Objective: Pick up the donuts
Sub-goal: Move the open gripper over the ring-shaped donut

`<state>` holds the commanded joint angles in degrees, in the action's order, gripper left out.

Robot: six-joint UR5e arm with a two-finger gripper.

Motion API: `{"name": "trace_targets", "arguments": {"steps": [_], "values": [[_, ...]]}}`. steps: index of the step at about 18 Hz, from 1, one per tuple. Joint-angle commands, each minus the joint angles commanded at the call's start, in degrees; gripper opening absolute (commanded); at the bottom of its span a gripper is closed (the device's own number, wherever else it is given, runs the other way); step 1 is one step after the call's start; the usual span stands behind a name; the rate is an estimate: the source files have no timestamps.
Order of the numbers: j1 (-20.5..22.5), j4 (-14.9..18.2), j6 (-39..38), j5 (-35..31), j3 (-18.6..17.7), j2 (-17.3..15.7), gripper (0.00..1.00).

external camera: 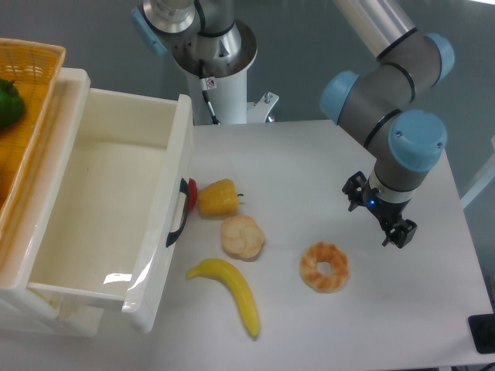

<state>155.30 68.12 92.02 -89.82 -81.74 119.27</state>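
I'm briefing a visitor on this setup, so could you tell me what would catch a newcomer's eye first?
Probably the grey-and-blue robot arm reaching in from the upper right, its gripper hanging over bare table. Next, the toy food mid-table: an orange-tan donut below-left of the gripper, then a cream bun, yellow pepper and banana. On the left, a big white drawer stands open.

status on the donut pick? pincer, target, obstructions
Pincer open, empty, up and right of target, not touching. Donut flat on table, ungrasped. Bun and banana to its left, apart; nothing between pincer and donut.
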Motion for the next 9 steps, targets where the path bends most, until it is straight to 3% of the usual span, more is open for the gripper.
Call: {"name": "trace_targets", "arguments": {"steps": [5,8,9], "values": [[-1.58,-2.19,-2.89,0.09,-0.26,0.7,1.0],[-2.37,-10.78,-5.45,0.44,-3.59,1.05,1.0],[-2.29,-11.77,-5.97,0.53,-4.39,0.97,1.0]]}}
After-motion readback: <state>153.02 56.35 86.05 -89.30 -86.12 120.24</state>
